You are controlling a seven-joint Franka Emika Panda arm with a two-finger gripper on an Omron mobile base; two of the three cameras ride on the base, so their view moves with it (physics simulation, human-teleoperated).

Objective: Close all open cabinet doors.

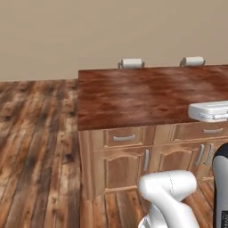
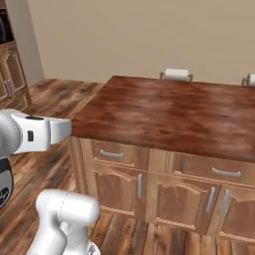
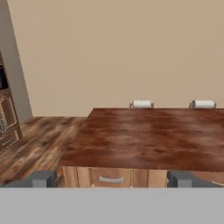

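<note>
Ahead of the base, one kitchen island (image 2: 172,114) with a reddish-brown wooden top, standing on plank flooring (image 1: 35,133) before a plain beige wall (image 3: 122,48); front face in the right base view carries two drawer fronts with short horizontal grey handles, left (image 2: 111,154) and right (image 2: 226,173), and beneath them three base-cabinet doors with vertical grey handles, all lying flush with the front; left base view counts two drawer fronts, one whole lower door and parts of two more at the right edge.

Far side of island: two stool backs with white padded tops, one (image 3: 141,104) toward the middle, one (image 3: 203,104) toward the right.

At the left edge of the right base view: one tall brown cabinet unit (image 2: 11,74) against the side wall, with arched raised-panel fronts; the cabinet doors of the task are not clearly identifiable in these pictures; whether any panel on this unit stands open cannot be told; the same unit (image 3: 8,118) appears at the left edge of the hand view with a dark recess above it.

Gripper (image 3: 111,178): two dark fingertips, one (image 3: 41,178) at lower left and one at lower right of the hand view, jaws spread wide apart; nothing between them, nothing touched; it looks over the island's near edge.
</note>
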